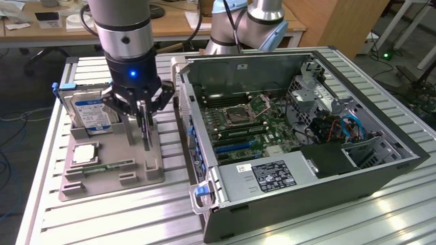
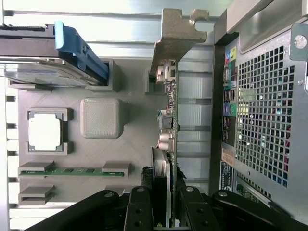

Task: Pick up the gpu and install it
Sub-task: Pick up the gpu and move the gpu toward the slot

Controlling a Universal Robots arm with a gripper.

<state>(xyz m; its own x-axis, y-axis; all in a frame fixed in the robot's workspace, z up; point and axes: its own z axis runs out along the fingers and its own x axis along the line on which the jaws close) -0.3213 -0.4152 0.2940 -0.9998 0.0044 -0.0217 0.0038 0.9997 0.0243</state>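
You have the gripper [image 1: 144, 113] closed narrowly on the gpu [image 1: 146, 137], upright at the tray's [image 1: 136, 174] edge nearest the computer case [image 1: 307, 168]; installation is not yet done.

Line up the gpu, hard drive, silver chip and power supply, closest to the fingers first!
1. gpu, held in the fingers.
2. hard drive, beside them, exterior view's left.
3. chip, flat on the tray.
4. power supply, in the case, exterior view's right.
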